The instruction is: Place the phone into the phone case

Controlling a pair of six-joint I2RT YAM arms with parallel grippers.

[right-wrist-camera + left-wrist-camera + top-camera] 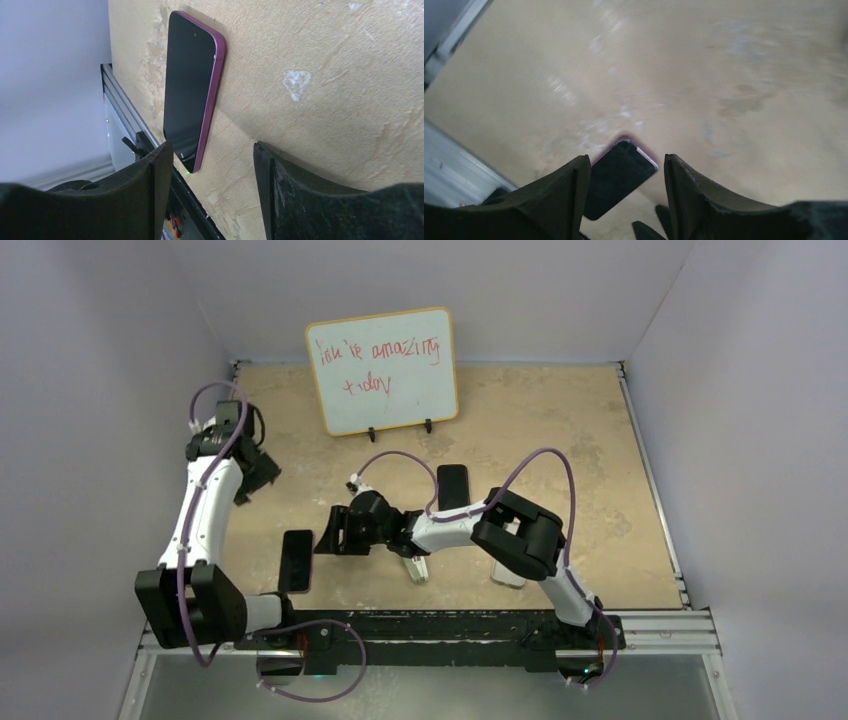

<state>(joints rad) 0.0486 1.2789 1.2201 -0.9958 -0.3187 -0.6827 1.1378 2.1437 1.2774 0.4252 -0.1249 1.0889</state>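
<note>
**Jaws of both arms open and empty; phone flat on the tabletop.**

The left gripper [260, 473] hangs forward and left of the whiteboard [382, 370], its jaws spread with nothing between them. The right gripper [333, 531] sits forward of the whiteboard's left edge, jaws likewise parted and clear of any object. The phone [297, 560], dark-screened with a purple rim, lies face up further forward and left of the whiteboard on the tabletop [560, 430], untouched. Both wrist views show it beyond the fingertips. Two pale pieces [416, 568] show from beneath the right arm, forward and right of the whiteboard. Whether either is the phone case cannot be told.
</note>
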